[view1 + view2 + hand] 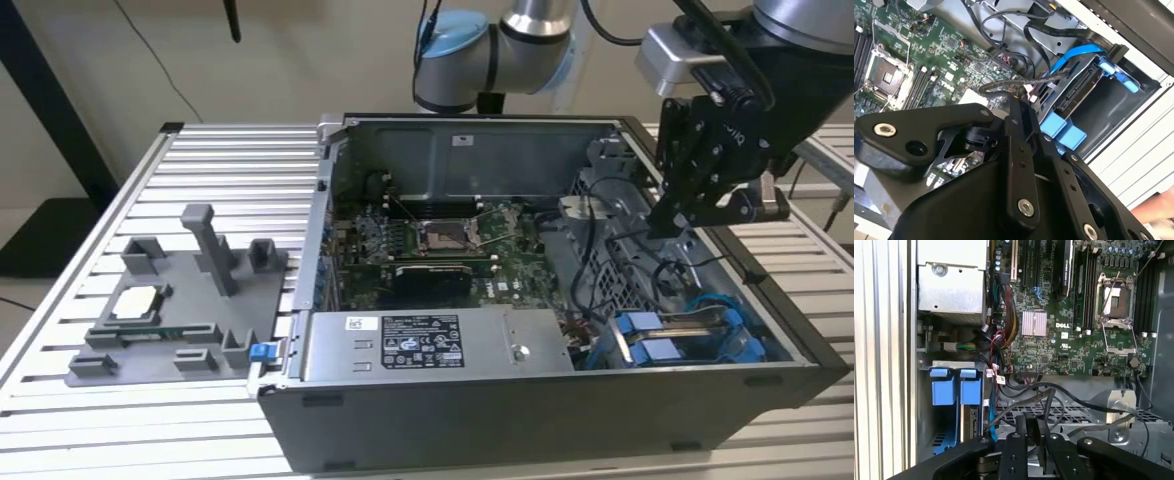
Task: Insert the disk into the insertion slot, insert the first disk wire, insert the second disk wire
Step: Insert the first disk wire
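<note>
The disk (683, 332), a drive in a blue frame, sits inside the insertion slot (603, 285), a perforated grey metal bay at the case's front corner on the exterior view's right. Its blue tabs (951, 385) face outward and its connector edge (1079, 92) shows. A blue wire (1074, 55) runs to a blue plug at the disk's far end. My gripper (667, 228) hangs above the bay, just behind the disk. In both wrist views its black fingers (1021, 432) stand close together on a black wire (1046, 77) that leads toward the disk's connector.
The open computer case (534, 420) lies on a slatted metal table (227, 180), with the motherboard (1074, 315) and power supply (434, 340) inside. A grey plastic fixture (174, 300) with upright posts stands at the exterior view's left. Loose black cables (1089, 405) cross the bay's top.
</note>
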{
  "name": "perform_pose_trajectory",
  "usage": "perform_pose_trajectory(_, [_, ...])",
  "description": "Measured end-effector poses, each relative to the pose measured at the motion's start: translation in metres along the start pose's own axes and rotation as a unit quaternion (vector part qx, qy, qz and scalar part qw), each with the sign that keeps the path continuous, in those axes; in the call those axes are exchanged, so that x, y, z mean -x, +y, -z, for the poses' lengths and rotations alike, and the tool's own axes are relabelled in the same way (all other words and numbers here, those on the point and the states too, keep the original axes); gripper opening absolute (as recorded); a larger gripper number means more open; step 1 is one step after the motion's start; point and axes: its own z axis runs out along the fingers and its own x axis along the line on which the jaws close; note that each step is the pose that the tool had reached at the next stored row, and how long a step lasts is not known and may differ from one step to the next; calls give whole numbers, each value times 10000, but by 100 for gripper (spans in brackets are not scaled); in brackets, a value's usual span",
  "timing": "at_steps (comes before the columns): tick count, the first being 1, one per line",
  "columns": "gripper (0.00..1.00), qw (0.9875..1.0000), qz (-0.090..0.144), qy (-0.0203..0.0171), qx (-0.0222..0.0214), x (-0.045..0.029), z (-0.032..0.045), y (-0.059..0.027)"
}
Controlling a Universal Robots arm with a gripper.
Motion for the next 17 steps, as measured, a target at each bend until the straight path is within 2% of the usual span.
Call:
perform_pose_trajectory(4, [0,10000,-2,1,11,-54,0,-31])
perform_pose_trajectory(14, [0,10000,-6,0,38,-289,-9,-117])
perform_pose_trajectory(17, [0,10000,-7,0,39,-309,-13,-122])
